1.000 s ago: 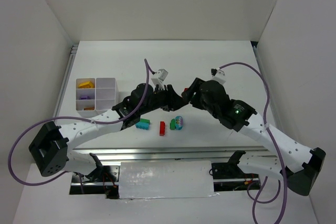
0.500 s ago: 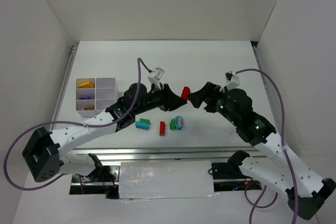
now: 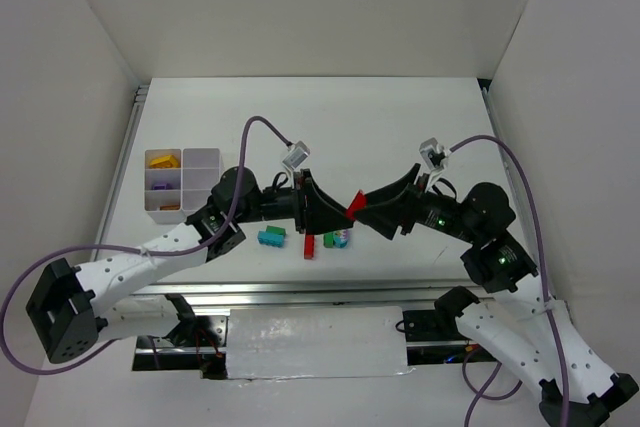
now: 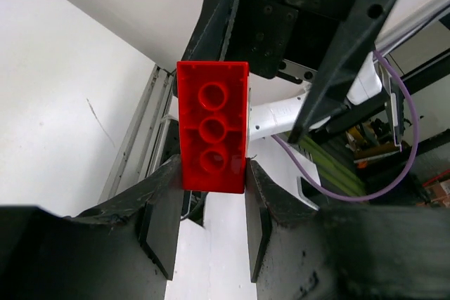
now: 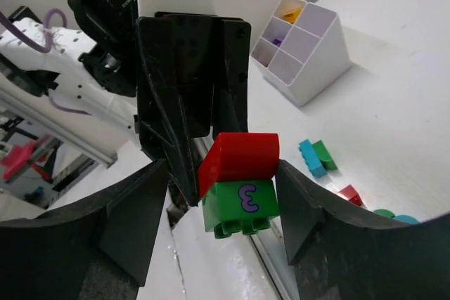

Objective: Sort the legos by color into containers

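A red brick (image 4: 212, 124) with three round holes is pinched at its lower end by my left gripper (image 4: 212, 168), which is shut on it. In the right wrist view the same red brick (image 5: 242, 156) sits stacked on a green brick (image 5: 242, 205) bearing a purple mark. My right gripper (image 5: 221, 173) stands open around this stack, its right finger against it and its left finger apart. From above, the left gripper (image 3: 328, 212) and right gripper (image 3: 368, 212) meet at the red brick (image 3: 353, 204), above the table. The white tray of containers (image 3: 183, 184) stands at the left.
On the table below the grippers lie a teal-and-green brick (image 3: 271, 236), a small red brick (image 3: 309, 244) and a green, teal and purple cluster (image 3: 337, 238). The tray (image 5: 302, 50) holds yellow, purple and orange pieces. White walls enclose the table.
Both grippers have shifted toward the near edge with the red brick. The right gripper is now closing around the brick.
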